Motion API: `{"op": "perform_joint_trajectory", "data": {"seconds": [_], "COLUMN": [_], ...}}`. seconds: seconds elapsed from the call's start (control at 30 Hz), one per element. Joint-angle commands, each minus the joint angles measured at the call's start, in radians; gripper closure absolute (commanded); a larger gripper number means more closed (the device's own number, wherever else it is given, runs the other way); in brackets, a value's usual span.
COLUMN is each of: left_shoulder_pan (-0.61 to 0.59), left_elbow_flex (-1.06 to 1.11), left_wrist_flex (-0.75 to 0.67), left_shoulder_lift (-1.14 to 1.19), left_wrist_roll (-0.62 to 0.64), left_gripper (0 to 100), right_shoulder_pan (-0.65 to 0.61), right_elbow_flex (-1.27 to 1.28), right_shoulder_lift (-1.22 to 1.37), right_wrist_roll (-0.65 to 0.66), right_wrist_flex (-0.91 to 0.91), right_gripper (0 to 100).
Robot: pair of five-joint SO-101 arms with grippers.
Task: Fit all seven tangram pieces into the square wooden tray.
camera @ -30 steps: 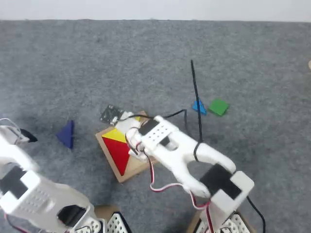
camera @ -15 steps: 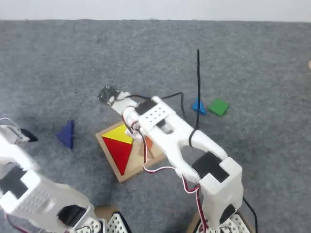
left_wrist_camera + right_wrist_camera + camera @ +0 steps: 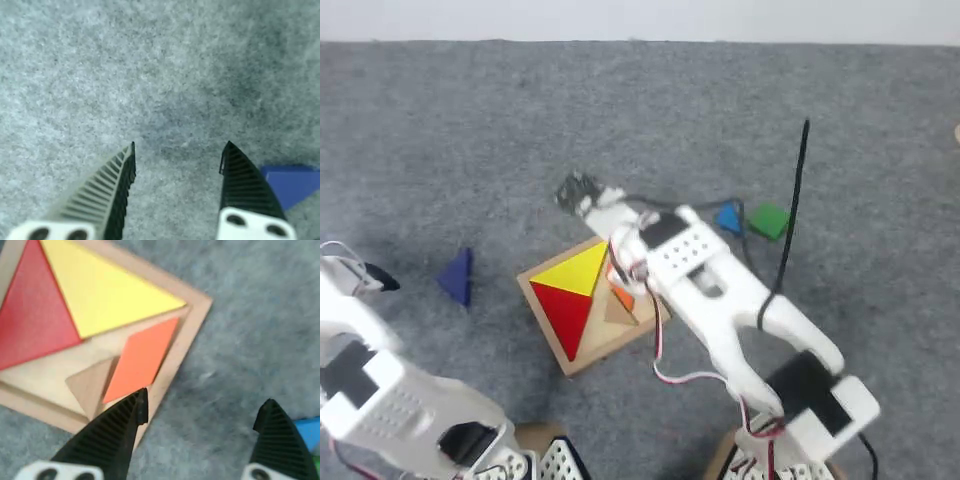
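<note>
The left gripper (image 3: 177, 147) is held open and empty over the grey tabletop (image 3: 470, 130), and a dark blue triangle (image 3: 457, 275) is seen just beside it. Further right the tray (image 3: 175, 351) is placed. A yellow triangle (image 3: 575, 272), a red triangle (image 3: 563, 315), an orange parallelogram (image 3: 142, 357) and a tan triangle (image 3: 90, 385) are laid inside it. The right gripper (image 3: 205, 402) is spread wide at the tray's edge, with nothing grasped. To the right, a blue piece (image 3: 728, 218) and a green square (image 3: 769, 221) are seen side by side on the tabletop.

grey carpeted table (image 3: 440, 120), white wall (image 3: 620, 18)
</note>
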Motion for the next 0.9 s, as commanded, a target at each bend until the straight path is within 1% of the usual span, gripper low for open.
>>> {"op": "perform_joint_trajectory", "data": {"seconds": [0.0, 0.2, 0.4, 0.53, 0.7, 0.87], "left_shoulder_pan": [0.008, 0.008, 0.008, 0.008, 0.008, 0.008], "left_elbow_flex": [-0.004, -0.004, -0.004, -0.004, -0.004, -0.004], "left_wrist_flex": [-0.015, -0.014, -0.014, -0.014, -0.015, -0.015], "left_shoulder_lift": [-0.060, -0.061, -0.060, -0.060, -0.058, -0.058], "left_wrist_roll": [-0.009, -0.009, -0.009, -0.009, -0.009, -0.009], "left_gripper": [74, 74, 74, 74, 74, 74], "right_shoulder_pan": [-0.016, -0.050, -0.038, -0.021, -0.021, -0.085], "right_elbow_flex": [0.094, 0.049, -0.138, -0.232, -0.195, 0.021], "right_shoulder_lift": [-0.056, 0.062, 0.232, 0.275, 0.156, -0.065], "right_wrist_roll": [0.005, 0.003, 0.005, 0.003, -0.031, -0.035], "right_wrist_flex": [-0.105, -0.128, -0.117, -0.079, -0.033, -0.041], "right_gripper": [66.4, 66.4, 66.4, 66.4, 66.4, 66.4]}}
